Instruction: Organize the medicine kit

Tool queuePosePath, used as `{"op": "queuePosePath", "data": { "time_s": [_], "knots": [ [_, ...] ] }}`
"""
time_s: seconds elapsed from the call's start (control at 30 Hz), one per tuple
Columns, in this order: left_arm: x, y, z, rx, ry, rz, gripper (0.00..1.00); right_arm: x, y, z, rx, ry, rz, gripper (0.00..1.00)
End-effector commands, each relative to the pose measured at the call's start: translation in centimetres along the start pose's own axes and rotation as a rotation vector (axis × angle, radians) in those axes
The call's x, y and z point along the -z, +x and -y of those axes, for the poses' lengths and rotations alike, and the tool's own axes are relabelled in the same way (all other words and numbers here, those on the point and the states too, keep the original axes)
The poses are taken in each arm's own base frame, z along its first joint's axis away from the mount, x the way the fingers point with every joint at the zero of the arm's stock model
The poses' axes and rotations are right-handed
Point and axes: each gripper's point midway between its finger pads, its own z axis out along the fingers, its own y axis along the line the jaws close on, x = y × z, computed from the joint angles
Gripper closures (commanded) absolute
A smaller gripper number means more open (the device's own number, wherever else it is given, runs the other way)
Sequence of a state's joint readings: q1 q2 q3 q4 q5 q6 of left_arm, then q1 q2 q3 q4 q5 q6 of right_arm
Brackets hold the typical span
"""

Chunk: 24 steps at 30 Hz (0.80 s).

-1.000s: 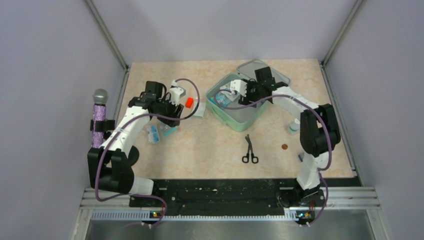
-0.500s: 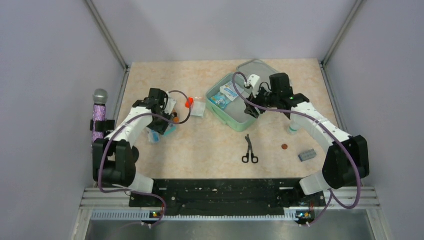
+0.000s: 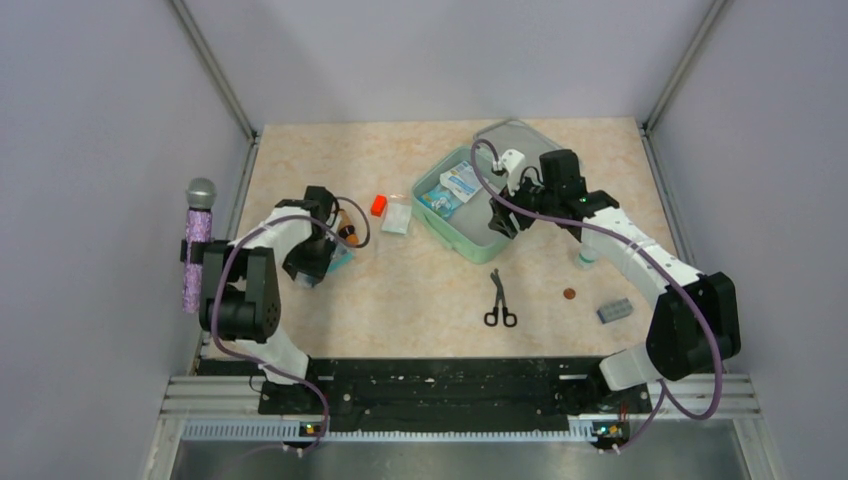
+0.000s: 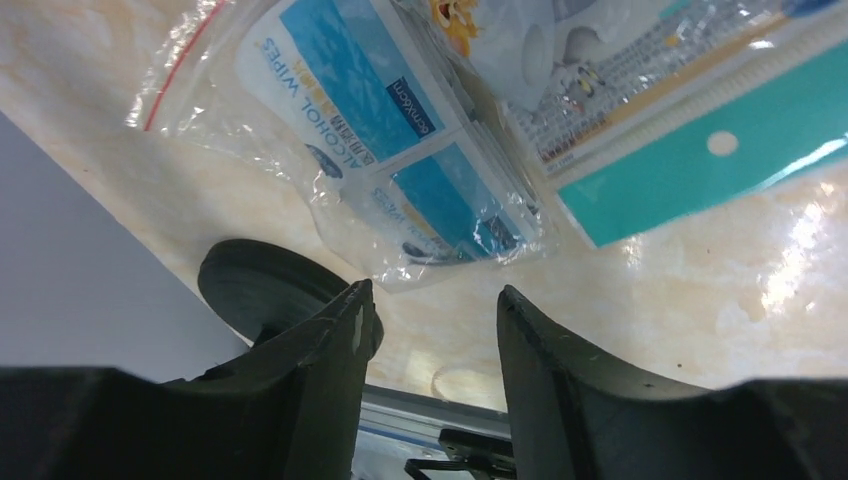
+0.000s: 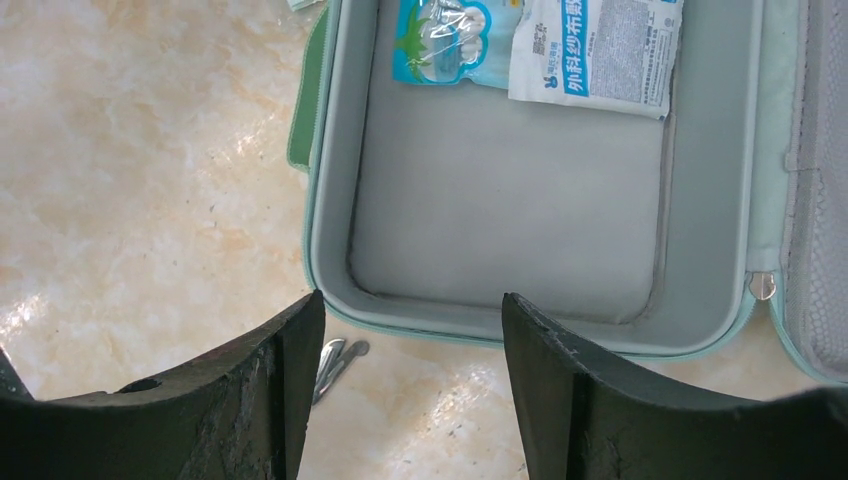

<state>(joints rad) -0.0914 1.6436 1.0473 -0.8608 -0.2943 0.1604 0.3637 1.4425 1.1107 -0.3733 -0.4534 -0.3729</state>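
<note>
- Microphone (image 3: 197, 235) with a purple handle and grey head, upright at the far left, off the table (image 3: 420, 290) edge.
- Left arm (image 3: 285, 222) is bent down over the table's left side. Left jaws are open with nothing between them, low over the table just beside a clear zip bag of alcohol wipes (image 4: 400, 150).
- Teal-edged packet (image 4: 700, 130) touches the wipes bag and partly overlaps it.
- Small orange item (image 3: 379, 205) and a small clear packet (image 3: 397, 218) lie side by side, between the left arm and the kit.
- Medicine kit (image 3: 440, 228) sits far centre-right on the table, with its lid (image 3: 520, 135) open and laid back.
- Inside, at the kit's far-left end, are a blue-green packet (image 5: 440, 40) and a white printed packet (image 5: 595, 45). The rest of the tray is bare.
- Right jaws are open and hold nothing, hanging above the kit's near edge.
- Black scissors (image 3: 499, 300) lie near the kit's front corner, apart from it.
- Coin (image 3: 568, 294), a small bottle (image 3: 587, 258) partly hidden by the right arm, and a grey block (image 3: 615, 311) sit on the right side.
</note>
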Motion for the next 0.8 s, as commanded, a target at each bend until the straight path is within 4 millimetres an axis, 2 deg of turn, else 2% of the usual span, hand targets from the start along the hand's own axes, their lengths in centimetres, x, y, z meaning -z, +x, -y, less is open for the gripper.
{"op": "queuePosePath", "data": {
  "time_s": [0.0,0.07,0.13,0.23,0.3,0.37,0.4,0.5,0.6,0.67,0.77],
  "knots": [
    [-0.9,-1.0,-0.8,0.066,-0.036,-0.012,0.45,0.5,-2.4,0.4,0.012,0.018,0.076,0.36],
    [-1.5,-1.3,-1.0,0.068,-0.042,-0.011,0.45,0.6,-2.4,0.5,0.011,0.022,0.076,0.36],
    [-2.1,-1.3,-1.0,0.053,-0.045,-0.016,0.50,0.6,-2.3,0.4,0.012,0.022,0.076,0.36],
    [-2.4,-1.0,-0.8,0.033,-0.031,-0.021,0.67,0.6,-2.4,0.5,0.011,0.025,0.077,0.36],
    [-1.8,-0.5,-0.5,0.029,-0.014,-0.019,0.79,0.6,-2.4,0.6,0.009,0.027,0.072,0.36],
    [-1.1,0.4,-0.2,0.014,0.013,-0.011,0.96,0.6,-2.4,0.6,0.018,0.026,0.068,0.36],
    [-0.7,0.8,-0.1,0.005,0.024,-0.004,1.00,0.7,-2.4,0.6,0.021,0.028,0.067,0.36],
    [1.3,2.4,1.0,-0.016,0.104,-0.007,1.00,0.8,-2.3,0.8,0.019,0.039,0.064,0.37],
    [4.2,2.8,2.3,-0.069,0.212,0.054,1.00,0.9,-2.7,0.4,0.009,0.019,0.068,0.37],
    [6.3,2.2,3.3,-0.113,0.301,0.130,1.00,0.8,-2.9,0.1,0.003,0.003,0.075,0.37],
    [10.5,-0.6,4.7,-0.177,0.435,0.300,1.00,0.5,-3.6,0.4,-0.047,0.006,0.088,0.37]
  ]
}}
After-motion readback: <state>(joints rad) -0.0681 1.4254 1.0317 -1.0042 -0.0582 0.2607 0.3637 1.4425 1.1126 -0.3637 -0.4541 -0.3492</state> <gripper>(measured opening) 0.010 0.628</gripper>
